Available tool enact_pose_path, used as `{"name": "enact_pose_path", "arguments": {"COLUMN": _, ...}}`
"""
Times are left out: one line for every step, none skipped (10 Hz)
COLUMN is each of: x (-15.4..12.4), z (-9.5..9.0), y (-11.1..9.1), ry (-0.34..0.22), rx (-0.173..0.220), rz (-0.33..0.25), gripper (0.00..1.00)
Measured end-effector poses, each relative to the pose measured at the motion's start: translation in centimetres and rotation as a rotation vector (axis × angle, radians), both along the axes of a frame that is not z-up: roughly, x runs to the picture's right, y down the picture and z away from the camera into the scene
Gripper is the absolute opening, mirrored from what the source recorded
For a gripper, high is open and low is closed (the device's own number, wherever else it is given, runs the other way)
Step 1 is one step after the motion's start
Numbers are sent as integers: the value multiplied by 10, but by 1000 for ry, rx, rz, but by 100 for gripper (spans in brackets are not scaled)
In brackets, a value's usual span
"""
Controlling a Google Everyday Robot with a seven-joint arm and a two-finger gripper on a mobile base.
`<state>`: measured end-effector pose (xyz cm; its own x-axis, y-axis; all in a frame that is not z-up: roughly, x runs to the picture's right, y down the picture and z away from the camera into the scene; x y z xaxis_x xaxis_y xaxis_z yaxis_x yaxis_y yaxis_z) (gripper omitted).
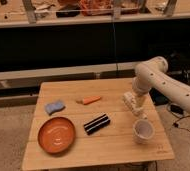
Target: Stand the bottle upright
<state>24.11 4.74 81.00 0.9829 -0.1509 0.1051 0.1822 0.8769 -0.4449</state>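
Though its hold unclear, gripper at the bottle above the wooden table, dark counter behind.

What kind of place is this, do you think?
Probably a robot test lab: a lone wooden table, cables trailing beside it, and a cluttered counter behind. The gripper is over the table's right side, at the bottle.

The counter is mostly dark. Left of the white cup are a black packet with pale stripes, an orange-red plate, a blue sponge and an orange carrot. The cream gripper is just behind the cup, at the whitish bottle.
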Motion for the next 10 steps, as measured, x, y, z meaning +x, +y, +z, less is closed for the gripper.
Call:
{"name": "enact_pose_path", "arguments": {"x": -1, "z": 3, "y": -1, "ry": -5, "rx": -3, "rz": 0, "gripper": 80}}
{"name": "enact_pose_path", "arguments": {"x": -2, "z": 5, "y": -1, "ry": -10, "rx": -6, "rz": -1, "gripper": 80}}
{"name": "enact_pose_path", "arguments": {"x": -3, "z": 8, "y": -2, "ry": -15, "rx": -9, "rz": -6, "gripper": 80}}
{"name": "enact_pose_path", "arguments": {"x": -3, "z": 10, "y": -2, "ry": -19, "rx": -11, "rz": -8, "gripper": 80}}
{"name": "enact_pose_path", "arguments": {"x": -4, "z": 13, "y": -2, "ry": -25, "rx": -16, "rz": -11, "gripper": 80}}
{"name": "enact_pose_path", "arguments": {"x": -5, "z": 17, "y": -3, "ry": -33, "rx": -21, "rz": -12, "gripper": 80}}
{"name": "enact_pose_path", "arguments": {"x": -5, "z": 21, "y": -4, "ry": -39, "rx": -27, "rz": -9, "gripper": 80}}
{"name": "enact_pose_path", "arguments": {"x": -7, "z": 25, "y": -5, "ry": -47, "rx": -32, "rz": -8, "gripper": 80}}
{"name": "enact_pose_path", "arguments": {"x": -9, "z": 29, "y": -5, "ry": -56, "rx": -40, "rz": -9, "gripper": 80}}
{"name": "enact_pose_path", "arguments": {"x": -10, "z": 33, "y": -6, "ry": -62, "rx": -45, "rz": -8, "gripper": 80}}
